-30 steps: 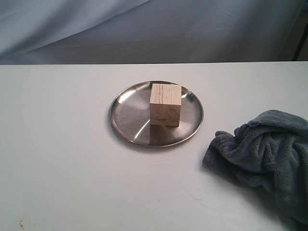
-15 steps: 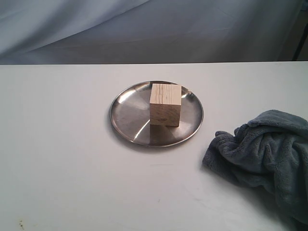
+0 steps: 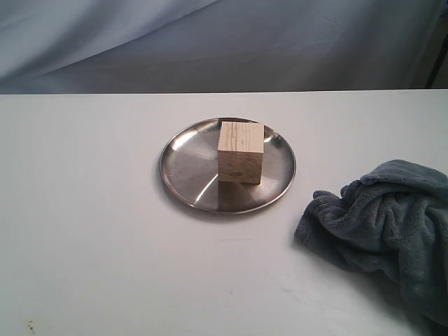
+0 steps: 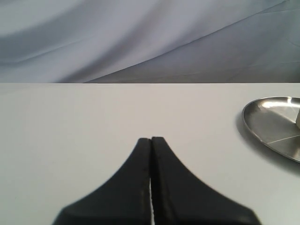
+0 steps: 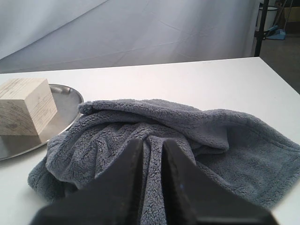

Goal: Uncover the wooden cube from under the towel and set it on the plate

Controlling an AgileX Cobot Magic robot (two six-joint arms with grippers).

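The wooden cube (image 3: pixel 241 150) stands upright on the steel plate (image 3: pixel 182 175) at the table's middle, uncovered. To the plate's right the grey-blue towel (image 3: pixel 385 217) lies crumpled, running off the right edge of the exterior view. Neither gripper shows in that view. In the left wrist view my left gripper (image 4: pixel 151 139) is shut with nothing in it, over bare table, and the plate (image 4: pixel 274 122) sits off to one side. My right gripper (image 5: pixel 152 140) is shut on nothing above the towel (image 5: pixel 211 131), with the cube (image 5: pixel 23 105) and plate (image 5: pixel 65 101) just beyond the cloth.
A white table (image 3: pixel 105 266) carries everything, and a pale blue-grey cloth backdrop (image 3: pixel 210 42) hangs behind its far edge. A dark stand (image 5: pixel 260 23) rises past the table's far corner in the right wrist view.
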